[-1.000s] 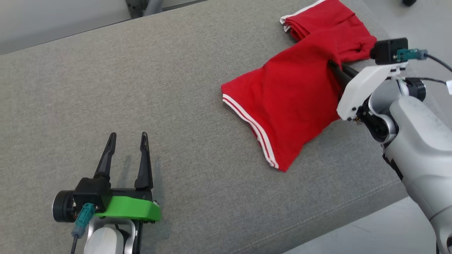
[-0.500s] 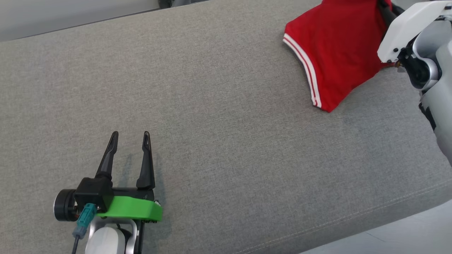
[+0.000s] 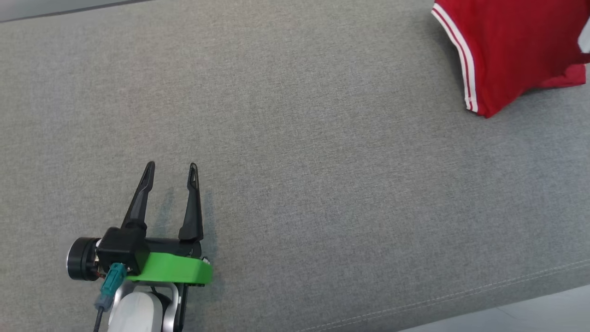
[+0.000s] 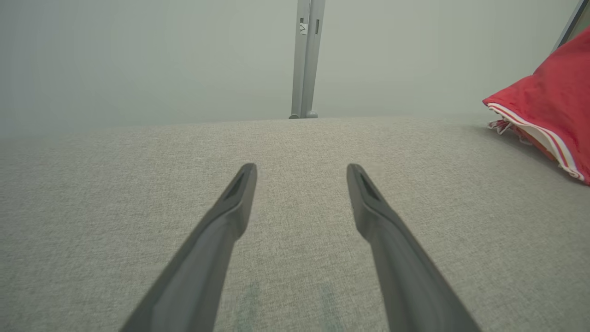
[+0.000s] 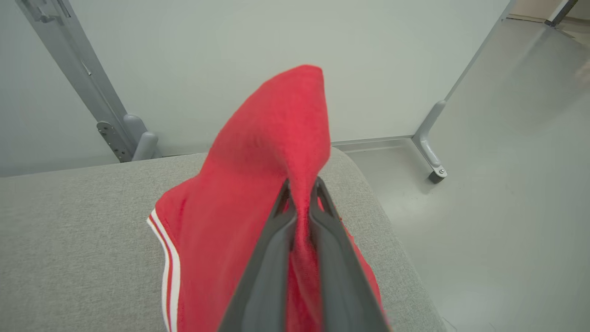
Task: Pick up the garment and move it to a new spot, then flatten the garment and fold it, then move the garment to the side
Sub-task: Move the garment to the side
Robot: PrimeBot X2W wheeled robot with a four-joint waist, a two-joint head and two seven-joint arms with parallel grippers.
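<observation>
head view: left hand (image 3: 171,164) spread wide over grey cloth surface (image 3: 322,138), red cloth garment with white stripes (image 3: 516,46) at far right corner | left wrist view: garment by right edge | right wrist view: right hand (image 5: 302,184) pinching a fold of the garment

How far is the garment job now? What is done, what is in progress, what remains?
Done: the right gripper is shut on a fold of the garment. In hand: the move; the garment is bunched, not flat, near the right end of the cushion. Left: set it down elsewhere, flatten, fold, move aside. The left gripper is open and empty.
</observation>
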